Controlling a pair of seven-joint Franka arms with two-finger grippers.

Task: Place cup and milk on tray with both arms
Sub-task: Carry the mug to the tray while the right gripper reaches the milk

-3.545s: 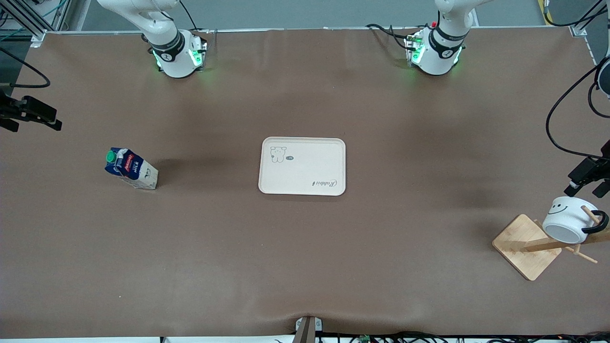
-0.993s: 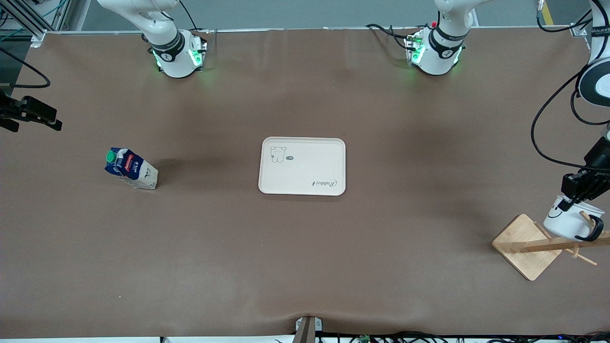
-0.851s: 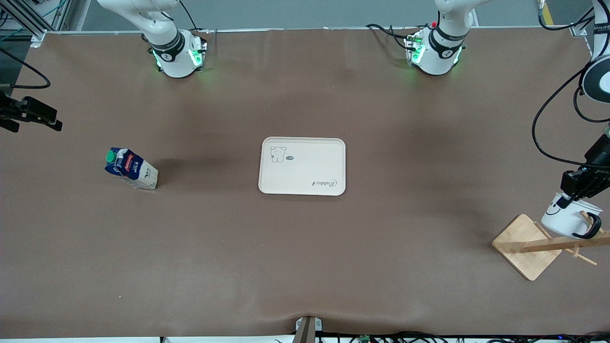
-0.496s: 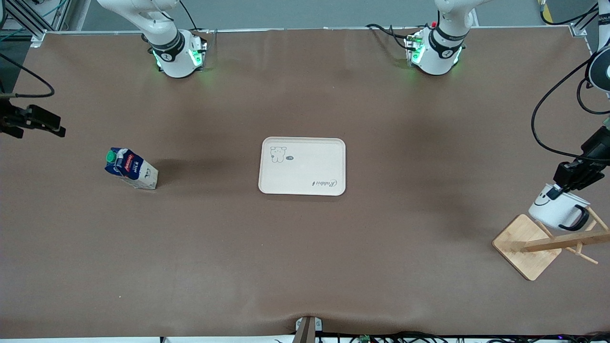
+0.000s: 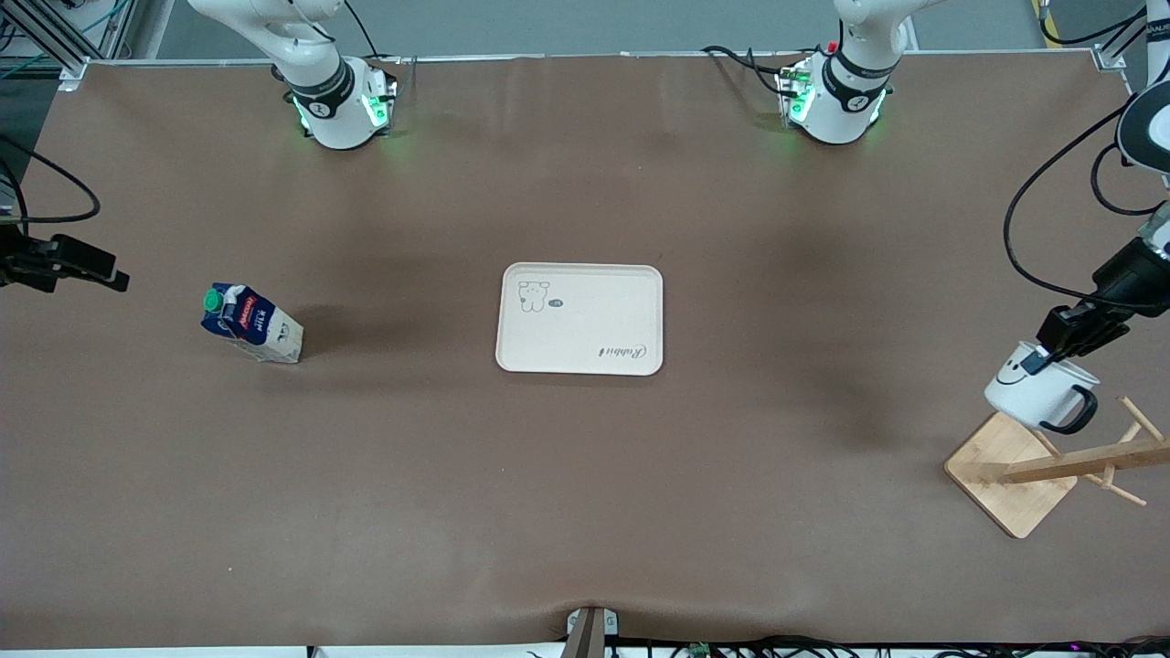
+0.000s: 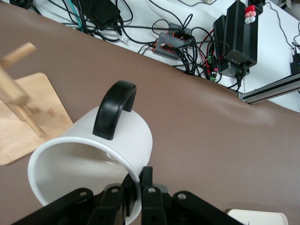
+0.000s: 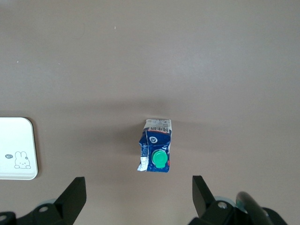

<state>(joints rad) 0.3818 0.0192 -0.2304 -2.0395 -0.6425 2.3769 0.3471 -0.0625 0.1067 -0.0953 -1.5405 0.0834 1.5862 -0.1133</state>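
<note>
The cup (image 6: pixel 89 159) looks glossy white ceramic with a shiny black handle. The stand (image 5: pixel 1010 471) is pale bare wood. The desk (image 5: pixel 585 493) wears a smooth, matt brown covering.

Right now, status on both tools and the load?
Left tool shut on the cup rim, airborne over the wooden stand. Right tool open, high over the milk. Tray bare, nothing in the way.

The right gripper (image 5: pixel 91 267) is cut off by the front view's nine o'clock edge. In the left wrist view the left gripper (image 6: pixel 133 197) hides part of the cup (image 6: pixel 89 164) rim, and its lower body runs off at six o'clock. The carton (image 5: pixel 249 324) label is too small to read.
</note>
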